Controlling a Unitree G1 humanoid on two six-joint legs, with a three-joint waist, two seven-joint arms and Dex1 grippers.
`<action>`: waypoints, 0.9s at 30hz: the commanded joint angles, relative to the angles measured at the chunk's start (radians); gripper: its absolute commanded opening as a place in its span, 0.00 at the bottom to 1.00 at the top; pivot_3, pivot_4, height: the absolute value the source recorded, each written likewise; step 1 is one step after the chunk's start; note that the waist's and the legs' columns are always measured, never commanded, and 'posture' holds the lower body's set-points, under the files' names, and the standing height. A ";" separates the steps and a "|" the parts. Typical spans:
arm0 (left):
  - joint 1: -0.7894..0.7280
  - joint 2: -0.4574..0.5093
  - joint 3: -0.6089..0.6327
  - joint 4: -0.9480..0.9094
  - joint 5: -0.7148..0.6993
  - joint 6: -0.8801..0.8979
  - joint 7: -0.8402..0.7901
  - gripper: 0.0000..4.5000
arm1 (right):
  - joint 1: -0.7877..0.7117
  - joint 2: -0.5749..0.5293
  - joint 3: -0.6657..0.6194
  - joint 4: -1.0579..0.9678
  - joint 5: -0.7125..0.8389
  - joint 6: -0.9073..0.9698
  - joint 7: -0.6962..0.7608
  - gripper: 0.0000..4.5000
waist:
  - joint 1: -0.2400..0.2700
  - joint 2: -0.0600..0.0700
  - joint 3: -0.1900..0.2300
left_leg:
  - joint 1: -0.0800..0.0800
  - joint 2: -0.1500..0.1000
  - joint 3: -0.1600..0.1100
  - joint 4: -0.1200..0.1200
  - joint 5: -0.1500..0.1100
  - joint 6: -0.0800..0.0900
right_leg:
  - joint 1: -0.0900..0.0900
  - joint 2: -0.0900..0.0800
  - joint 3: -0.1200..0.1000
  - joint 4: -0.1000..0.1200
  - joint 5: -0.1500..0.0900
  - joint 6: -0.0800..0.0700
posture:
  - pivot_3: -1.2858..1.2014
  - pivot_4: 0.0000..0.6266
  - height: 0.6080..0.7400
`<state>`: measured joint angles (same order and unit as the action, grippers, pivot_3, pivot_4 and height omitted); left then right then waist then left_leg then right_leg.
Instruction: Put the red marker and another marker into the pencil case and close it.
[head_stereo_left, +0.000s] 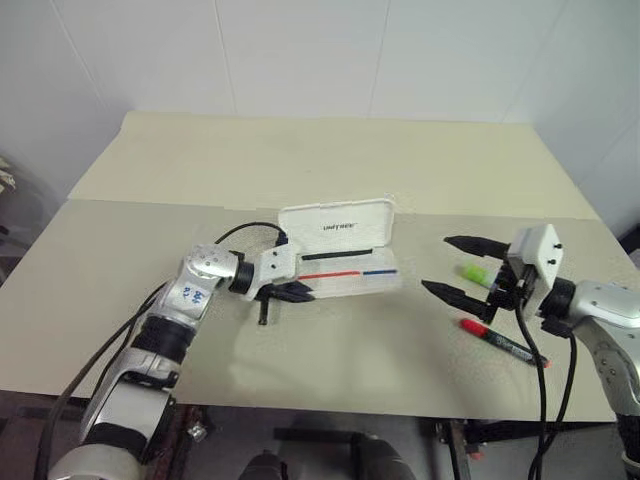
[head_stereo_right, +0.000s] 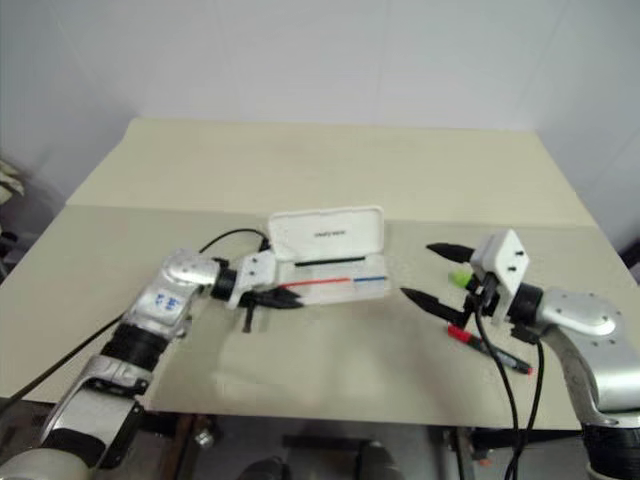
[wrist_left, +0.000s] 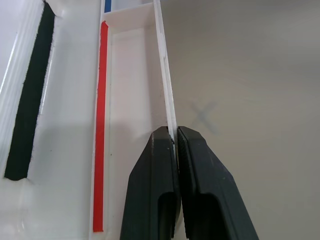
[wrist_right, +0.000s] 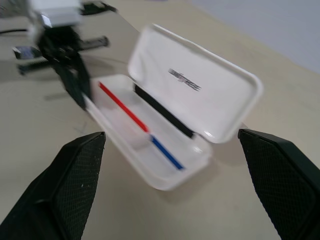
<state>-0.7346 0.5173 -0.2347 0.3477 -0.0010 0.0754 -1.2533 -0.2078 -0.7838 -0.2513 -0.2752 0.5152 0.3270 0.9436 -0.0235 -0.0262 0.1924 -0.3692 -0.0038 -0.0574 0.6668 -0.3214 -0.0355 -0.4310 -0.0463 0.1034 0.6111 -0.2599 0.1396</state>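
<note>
The table (head_stereo_left: 300, 170) holds the open pencil case (head_stereo_left: 340, 250), its front wall pinched by the closed left claw (head_stereo_left: 296, 292). The right claw (head_stereo_left: 458, 268), spread wide and empty, hangs beside the lime-green marker (head_stereo_left: 472, 271) and just above the red marker (head_stereo_left: 500, 342). A tug from the left claw could drag the case.

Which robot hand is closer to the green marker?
The right gripper: it hangs open just beside the green marker. The left gripper is far across the table, pinching the wall of the pencil case.
</note>
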 joint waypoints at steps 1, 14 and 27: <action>0.025 0.024 -0.007 -0.131 -0.030 0.040 -0.024 0.00 | 0.030 -0.022 -0.061 -0.040 0.019 -0.008 0.003 1.00 | -0.001 0.000 0.000 | 0.001 0.000 0.000 0.000 0.000 0.000 | 0.000 0.000 0.000 0.000 0.000 0.000 | 0.52 0.24 1.00; 0.033 -0.043 -0.087 -0.219 -0.018 0.128 0.013 0.00 | 0.142 0.015 -0.095 -0.138 0.036 0.012 -0.070 1.00 | -0.004 0.000 0.000 | 0.003 -0.001 0.000 0.003 0.001 0.001 | 0.002 0.001 0.001 0.000 0.000 0.000 | 0.52 0.24 1.00; 0.065 0.012 -0.140 -0.318 -0.012 0.300 0.016 0.17 | 0.159 0.025 -0.092 -0.164 0.047 0.019 -0.108 1.00 | -0.004 0.000 0.000 | 0.003 -0.001 0.000 0.002 0.001 0.001 | 0.002 0.001 0.001 0.000 0.000 0.000 | 0.52 0.24 1.00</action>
<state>-0.6811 0.5219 -0.3724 0.0767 -0.0088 0.3531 -1.2437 -0.0483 -0.7640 -0.3187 -0.4017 0.5413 0.3516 0.8446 -0.0271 -0.0262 0.1924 -0.3662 -0.0046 -0.0577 0.6693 -0.3209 -0.0349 -0.4288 -0.0453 0.1048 0.6112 -0.2597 0.1397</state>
